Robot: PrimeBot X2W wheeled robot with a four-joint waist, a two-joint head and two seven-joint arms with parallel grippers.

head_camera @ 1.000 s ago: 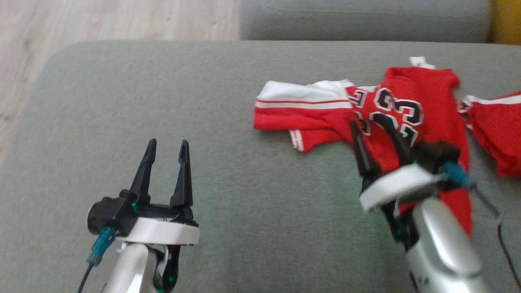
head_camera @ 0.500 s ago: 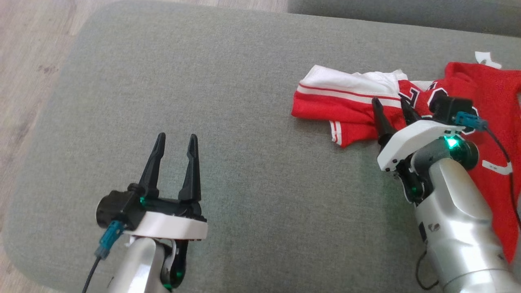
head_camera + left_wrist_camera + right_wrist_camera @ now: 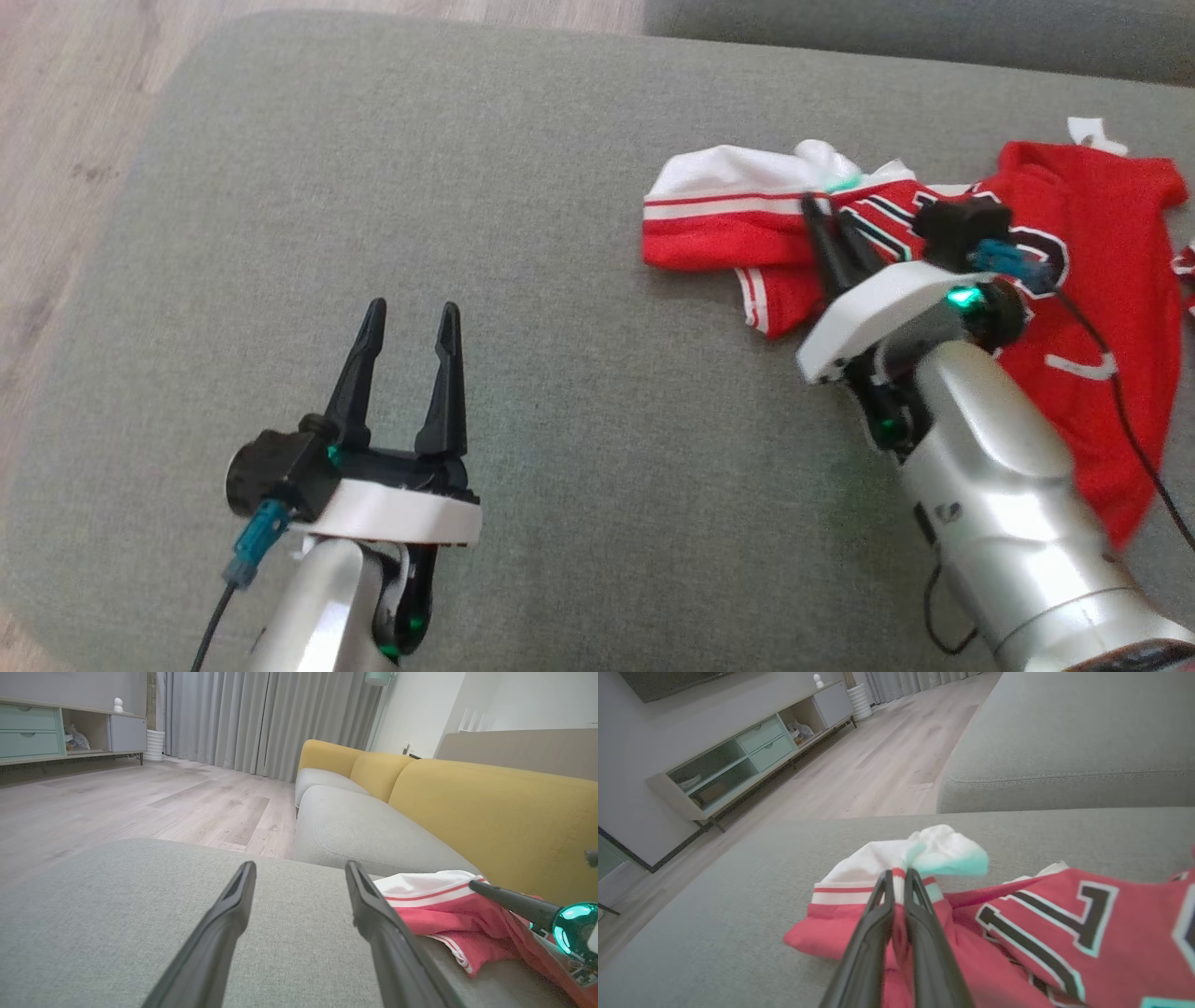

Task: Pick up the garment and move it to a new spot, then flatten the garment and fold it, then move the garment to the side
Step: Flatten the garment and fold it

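Hovering nearest, at about seven o'clock in the head view, the left gripper (image 3: 414, 310) spreads its two dark fingers wide with nothing between them, over the grey cushion (image 3: 579, 448). Farther out, toward two o'clock, the right gripper (image 3: 824, 213) has its fingers pinched together on a raised fold of the garment (image 3: 1130, 233), where the white band meets the red. That garment, a red jersey with white stripes, lies crumpled on the cushion's far right part. Its black, white-edged numerals are creased and partly covered, so I can't read them. Beyond stand a yellow sofa back (image 3: 490, 812) and a pale wood floor (image 3: 117, 802).
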